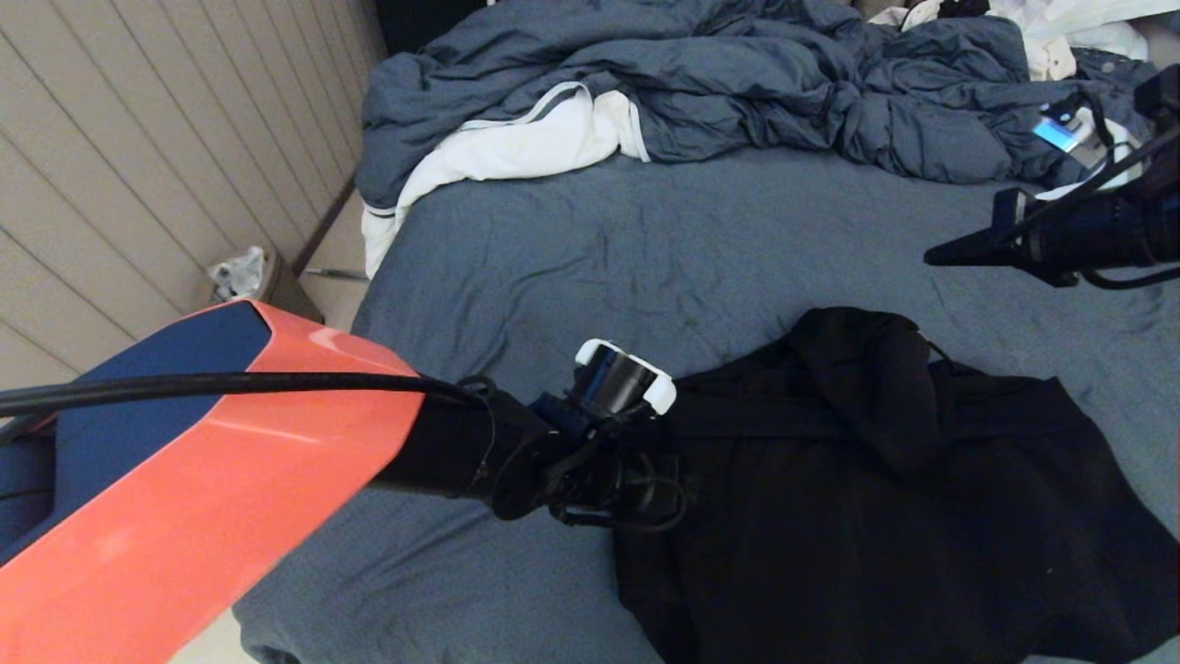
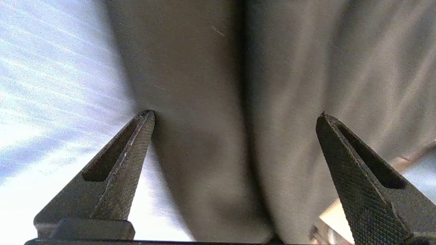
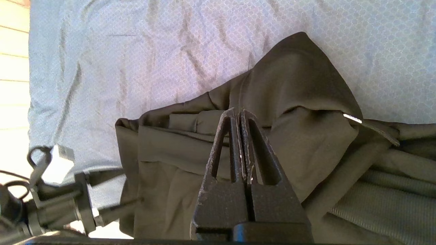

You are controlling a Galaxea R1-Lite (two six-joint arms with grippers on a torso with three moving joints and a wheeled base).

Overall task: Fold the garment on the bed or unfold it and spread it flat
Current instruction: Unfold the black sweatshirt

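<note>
On the near right part of the bed, the garment lies mostly flat on the blue-grey sheet, partly doubled over, with its hood end raised in a rounded fold toward the bed's middle. Its outer folds reach the near edge of the mattress on the right.

Left claw: positioned low at the garment's left border, just above or against the cloth; contact cannot be confirmed. The wrist view shows both fingers spread wide, with black fabric filling the space beyond them and pale sheet to one side. Nothing is clamped between them. In the head view the left claw is largely lost against the dark fabric beyond the white-capped wrist.

Right claw: held above the sheet at the right side of the bed, apart from the garment and beyond its far edge. Its wrist view shows the fingers pressed together with nothing between them, and the garment's folded hood section lying below.

Far end of the bed: a rumpled blue-grey duvet, with a white cloth with grey trim spilling from beneath it at the left. A small bin stands on the floor beside the panelled wall.
</note>
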